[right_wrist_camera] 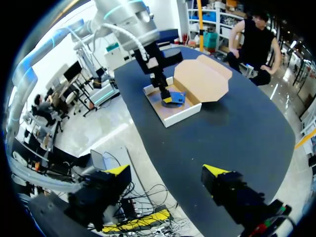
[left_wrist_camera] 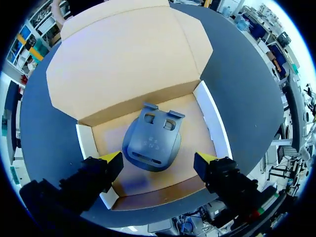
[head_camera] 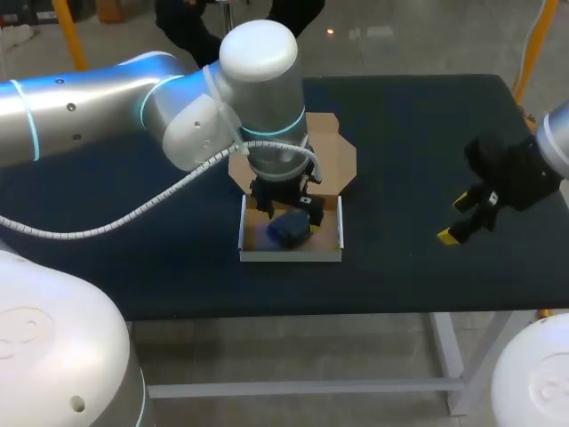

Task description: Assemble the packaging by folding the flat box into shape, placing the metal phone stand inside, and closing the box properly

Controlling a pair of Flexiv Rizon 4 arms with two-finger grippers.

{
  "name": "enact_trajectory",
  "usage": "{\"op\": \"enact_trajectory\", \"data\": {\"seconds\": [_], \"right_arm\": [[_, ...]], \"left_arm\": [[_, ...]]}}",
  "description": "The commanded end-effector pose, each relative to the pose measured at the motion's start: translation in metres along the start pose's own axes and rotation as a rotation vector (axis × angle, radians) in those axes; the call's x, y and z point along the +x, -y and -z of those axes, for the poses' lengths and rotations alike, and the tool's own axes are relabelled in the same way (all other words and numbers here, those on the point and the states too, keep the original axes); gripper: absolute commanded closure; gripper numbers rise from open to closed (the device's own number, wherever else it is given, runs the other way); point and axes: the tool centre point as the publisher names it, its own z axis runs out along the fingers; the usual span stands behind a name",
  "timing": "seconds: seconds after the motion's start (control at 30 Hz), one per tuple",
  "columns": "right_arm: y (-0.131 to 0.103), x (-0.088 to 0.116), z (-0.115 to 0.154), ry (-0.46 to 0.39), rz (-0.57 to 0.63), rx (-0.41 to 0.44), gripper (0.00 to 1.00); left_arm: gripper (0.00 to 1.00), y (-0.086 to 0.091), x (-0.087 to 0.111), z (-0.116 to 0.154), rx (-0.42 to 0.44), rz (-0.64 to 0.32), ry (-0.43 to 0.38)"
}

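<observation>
The left arm [head_camera: 178, 107] comes in from 9 o'clock and bends down over the middle of the dark table [head_camera: 418, 142]. Its left gripper [left_wrist_camera: 158, 159] hangs over the open box [head_camera: 289, 256], jaws spread wide. In the left wrist view one yellow tip stands on each side of the phone stand [left_wrist_camera: 152, 140], with a gap showing on both sides.

The box is a shallow tray, white on its outer walls and brown inside. The dark blue-grey phone stand lies flat on its floor, near the middle, with its two slots pointing toward the lid [left_wrist_camera: 123, 54]. The lid lies open and flat on the table at the box's 12 o'clock, joined along that edge.

At the box's 3 o'clock, well apart, the right gripper [head_camera: 455, 219] hangs above bare table near the edge, jaws wide, nothing between them.
</observation>
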Motion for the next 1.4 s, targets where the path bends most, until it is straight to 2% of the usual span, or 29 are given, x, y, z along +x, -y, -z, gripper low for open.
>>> {"op": "enact_trajectory", "data": {"seconds": [0.03, 0.63, 0.93, 1.4], "right_arm": [[0.0, 0.0, 0.002, -0.004, 0.001, -0.002, 0.0], [0.0, 0.0, 0.002, -0.004, 0.001, -0.002, 0.0], [0.0, 0.0, 0.002, -0.004, 0.001, -0.002, 0.0], [0.0, 0.0, 0.002, -0.004, 0.001, -0.002, 0.0]], "left_arm": [[0.0, 0.005, 0.007, 0.0, -0.027, 0.028, 0.023], [0.0, 0.002, 0.008, -0.001, -0.029, 0.015, 0.031], [0.0, -0.004, 0.011, -0.005, -0.042, 0.144, 0.042], [0.0, -0.018, 0.007, -0.019, -0.076, 0.2, 0.041]]}}
